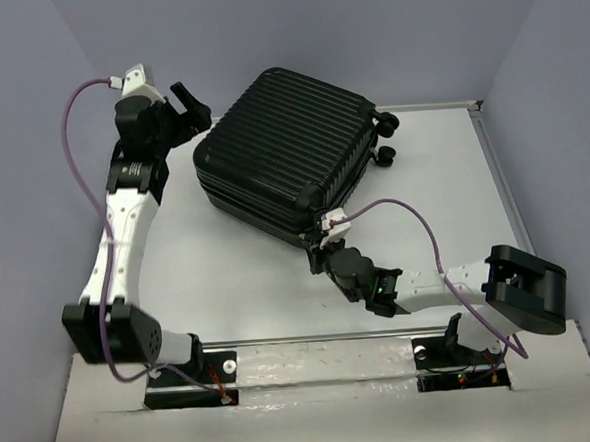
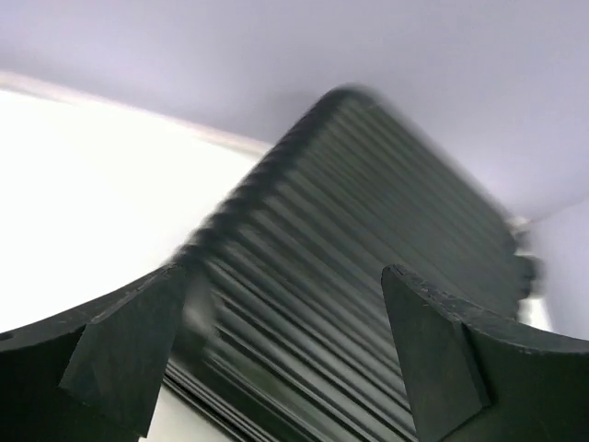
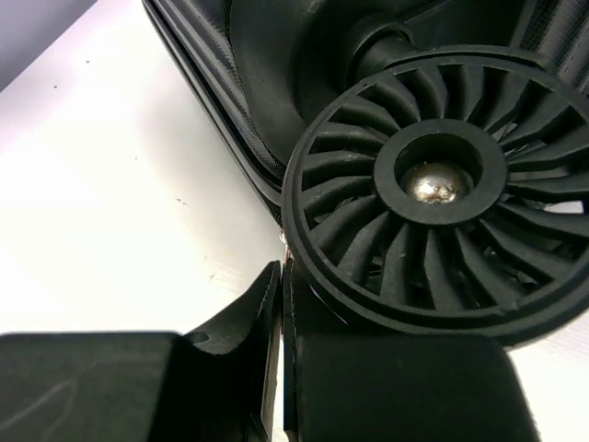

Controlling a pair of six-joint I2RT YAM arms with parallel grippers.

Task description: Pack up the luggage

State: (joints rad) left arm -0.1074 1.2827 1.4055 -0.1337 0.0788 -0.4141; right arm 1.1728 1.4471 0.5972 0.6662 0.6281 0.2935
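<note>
The luggage (image 1: 286,151) is a black ribbed hard-shell suitcase lying closed on the white table, its caster wheels (image 1: 384,125) pointing right. My left gripper (image 1: 193,107) hovers at its far left corner, open. In the left wrist view the ribbed shell (image 2: 368,249) shows blurred between the spread fingers of that gripper (image 2: 282,276), which hold nothing. My right gripper (image 1: 315,245) sits at the suitcase's near corner. In the right wrist view it (image 3: 282,267) is shut, right against a spoked caster wheel (image 3: 442,184) and the zip edge (image 3: 212,74). A small metal glint shows at its tips; I cannot tell whether anything is pinched.
The white table (image 1: 249,284) is boxed in by lilac walls at the back and sides. A raised rail (image 1: 503,188) runs along its right edge. The arm bases (image 1: 324,364) stand on the near edge.
</note>
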